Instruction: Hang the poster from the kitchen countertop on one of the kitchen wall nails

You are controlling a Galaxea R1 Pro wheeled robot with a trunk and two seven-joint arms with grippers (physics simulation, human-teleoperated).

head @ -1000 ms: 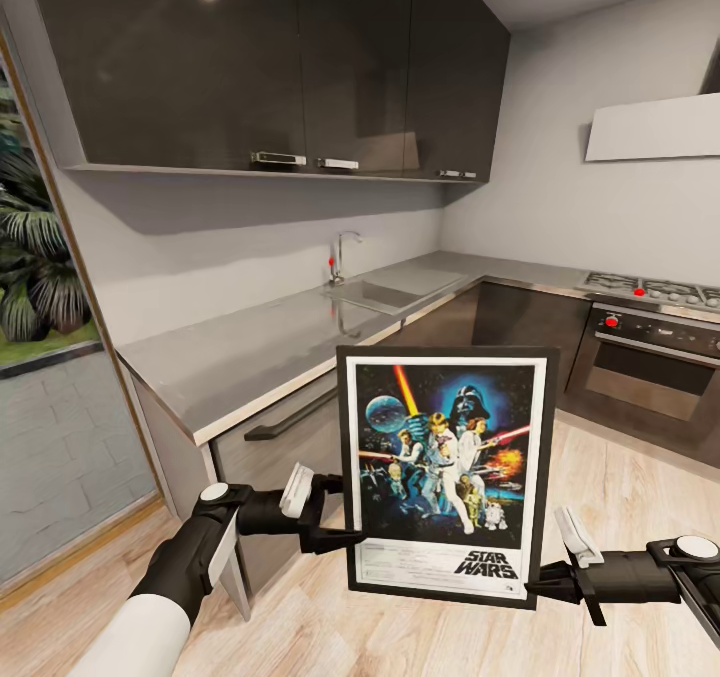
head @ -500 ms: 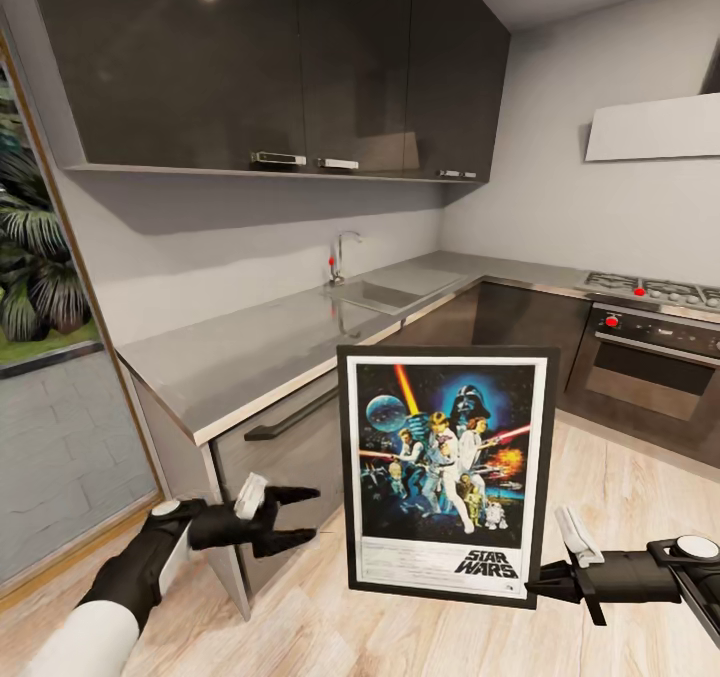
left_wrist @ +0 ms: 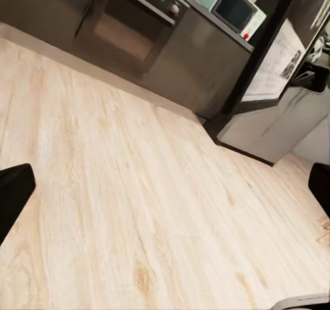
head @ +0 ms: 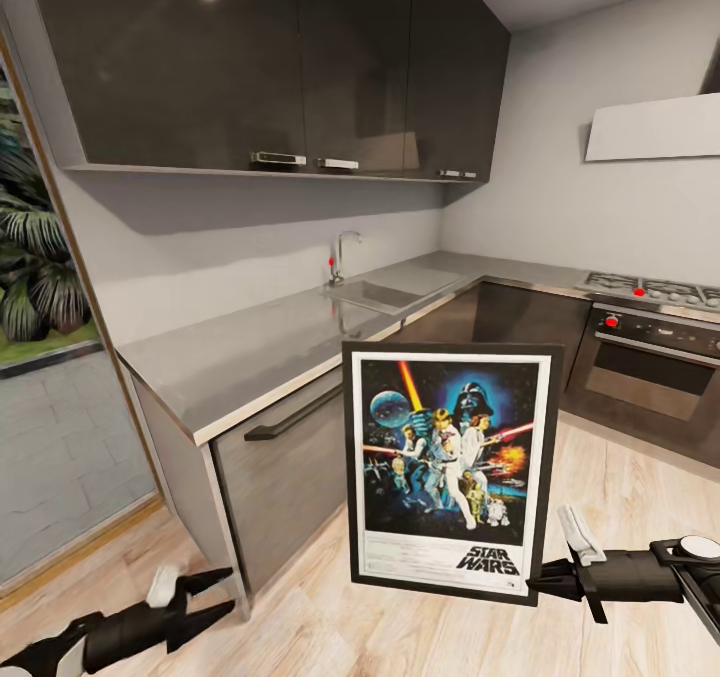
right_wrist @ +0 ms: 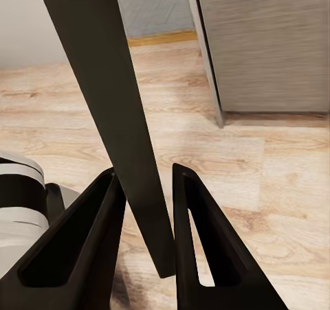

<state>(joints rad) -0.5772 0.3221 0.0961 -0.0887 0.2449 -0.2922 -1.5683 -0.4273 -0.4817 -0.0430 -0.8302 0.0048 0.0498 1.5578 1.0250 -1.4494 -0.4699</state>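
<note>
Between the right claw's (head: 545, 584) pinching fingers, the Star Wars poster (head: 450, 472) stands upright by its lower corner, likely for carrying. Beyond: grey worktop (head: 260, 342). Left claw (head: 215, 597), spread, hangs low, apart.

The head view looks forward and down from standing height over the surface's (head: 250, 347) near corner toward the oven (head: 650, 357). The left wrist view sits low, facing across the wooden floor (left_wrist: 124, 207) toward that same oven (left_wrist: 130, 21). The right wrist view is very near the poster's (right_wrist: 110, 97) frame edge, between the right end effector's (right_wrist: 148, 227) fingers, sharing floor with both.
</note>
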